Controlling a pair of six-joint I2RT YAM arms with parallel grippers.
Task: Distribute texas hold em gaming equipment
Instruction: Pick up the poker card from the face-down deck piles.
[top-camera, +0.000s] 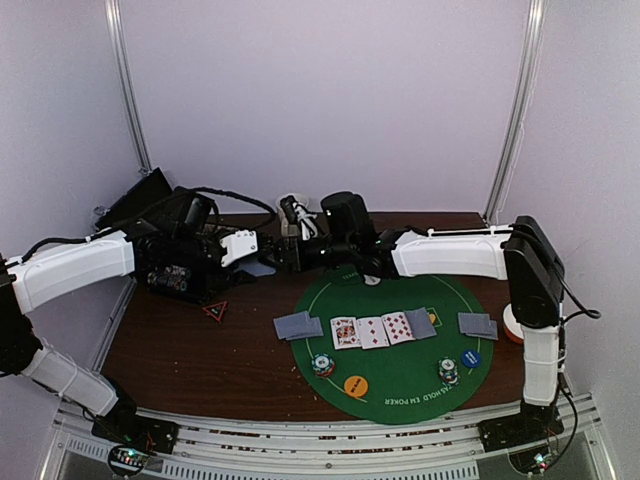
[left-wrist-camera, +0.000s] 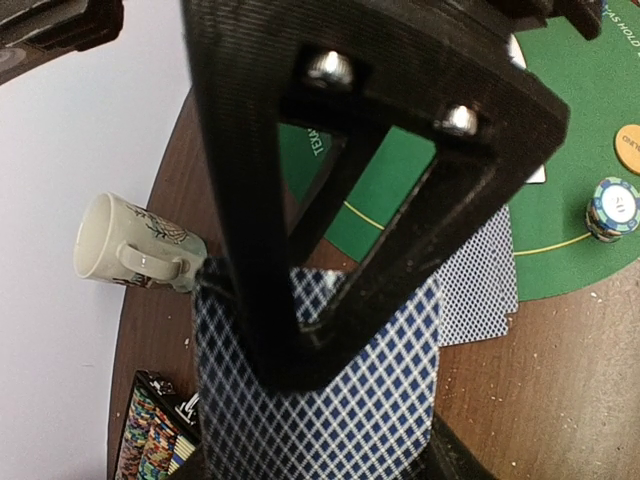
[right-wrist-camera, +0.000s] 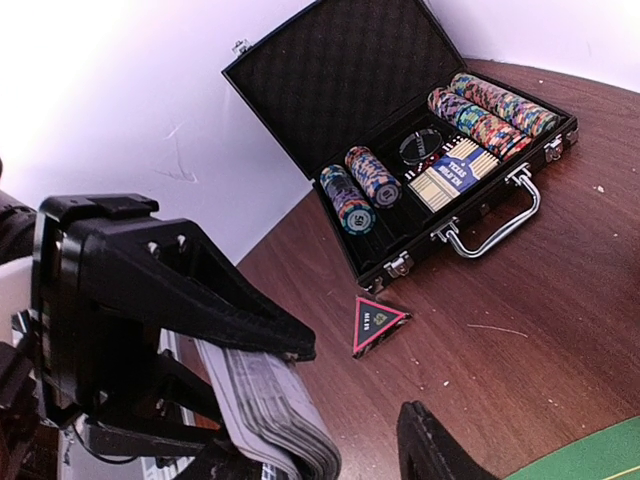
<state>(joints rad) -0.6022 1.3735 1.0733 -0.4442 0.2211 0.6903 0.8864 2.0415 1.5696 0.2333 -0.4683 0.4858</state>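
My left gripper (top-camera: 262, 262) is shut on a deck of blue-diamond-backed cards (left-wrist-camera: 330, 410), held above the brown table left of the green felt mat (top-camera: 395, 400). My right gripper (top-camera: 291, 252) faces it, open. In the right wrist view the deck's edge (right-wrist-camera: 275, 410) lies beside my one visible finger (right-wrist-camera: 440, 450), with a gap between them. On the mat lie three face-up cards (top-camera: 372, 331), face-down cards at left (top-camera: 298, 325) and right (top-camera: 478, 325), two chip stacks (top-camera: 322, 365) (top-camera: 448, 371), an orange button (top-camera: 356, 385) and a blue button (top-camera: 471, 358).
An open black chip case (right-wrist-camera: 440, 170) with chips and a card box sits at the back left. A black and red triangle (right-wrist-camera: 375, 322) lies in front of it. A beige mug (left-wrist-camera: 130, 245) stands upright at the back edge.
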